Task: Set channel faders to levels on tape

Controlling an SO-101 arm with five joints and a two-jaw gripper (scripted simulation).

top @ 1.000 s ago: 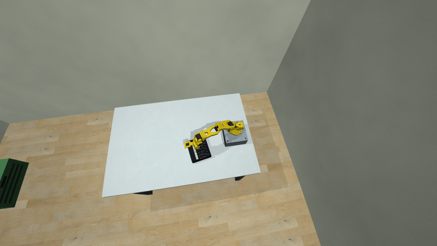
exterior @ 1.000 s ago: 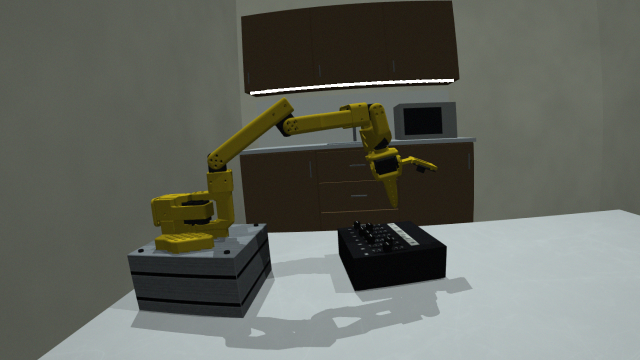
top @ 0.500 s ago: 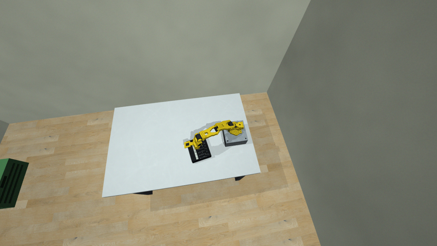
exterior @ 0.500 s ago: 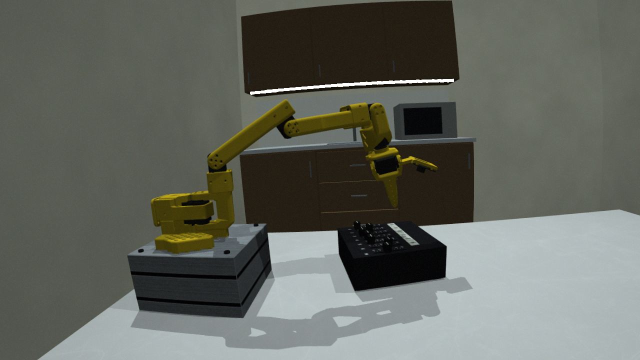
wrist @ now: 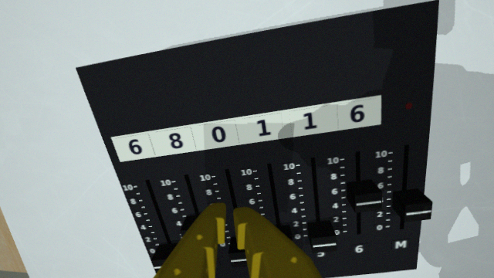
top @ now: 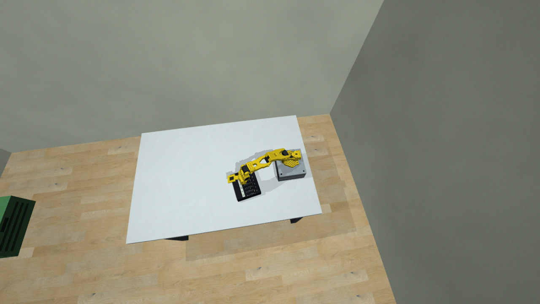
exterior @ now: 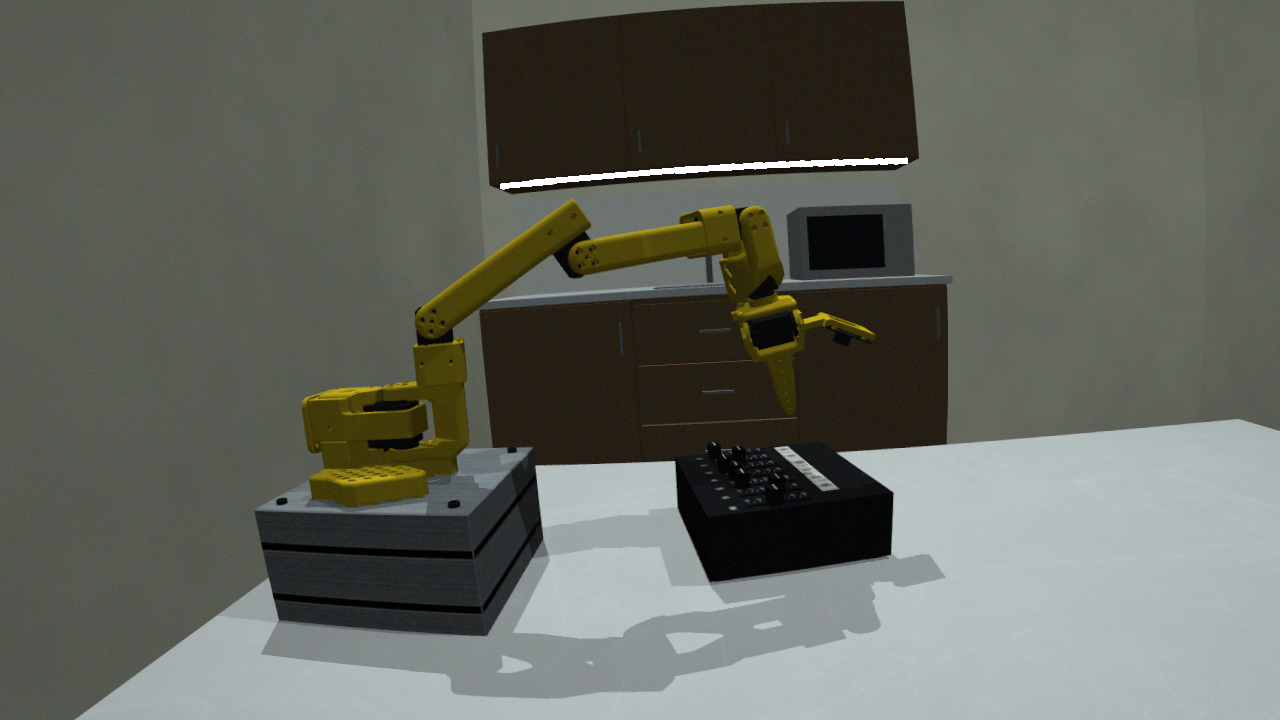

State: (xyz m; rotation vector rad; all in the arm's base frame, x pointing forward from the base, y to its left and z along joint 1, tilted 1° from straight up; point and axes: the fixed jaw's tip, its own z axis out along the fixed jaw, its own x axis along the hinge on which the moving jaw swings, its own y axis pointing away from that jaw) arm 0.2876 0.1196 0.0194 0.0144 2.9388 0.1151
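Lighting desk point(top: 257, 188) point(exterior: 787, 537) point(wrist: 247, 77): lying flat on the white table point(top: 181, 169) point(exterior: 1074, 537) point(wrist: 38, 77), beyond the arm's grey pedestal point(top: 290, 175) point(exterior: 375, 573). The tape point(top: 242, 191) point(exterior: 805, 467) point(wrist: 239, 133) reads, channels 1 to 6: 6, 8, 0, 1, 1, 6.

Progress, judged from the wrist view: the channel 1 fader point(wrist: 167, 252) sits near the bottom, well short of 6; the channel 2 fader point(wrist: 190, 223), partly covered, appears below its 8. Both seem left to raise. The channel 3 fader point(wrist: 237, 255) and channel 5 fader point(wrist: 322, 232) lie low, near their marks; the channel 4 fader point(wrist: 285, 232) is too hidden to read. The channel 6 fader point(wrist: 363, 193) stands about mid-scale, close to 6, though exact agreement is uncertain. The master fader point(wrist: 412, 202) rests below mid-scale; its starting level cannot be told.

Gripper point(top: 244, 181) point(exterior: 790, 410) point(wrist: 230, 206): fingers closed, nothing between them, tips above the desk and apart from it.

Containers, background: wall cabinets point(exterior: 698, 89) and base cabinets point(exterior: 554, 385) are shut, contents hidden; the microwave point(exterior: 899, 241) shows only a dark window.

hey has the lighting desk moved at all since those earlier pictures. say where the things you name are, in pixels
No. The lighting desk point(top: 257, 191) point(exterior: 801, 528) point(wrist: 247, 77) sits in the same place on the table point(top: 177, 181) point(exterior: 1074, 555), judged against the grey base block point(top: 291, 172) point(exterior: 375, 573).
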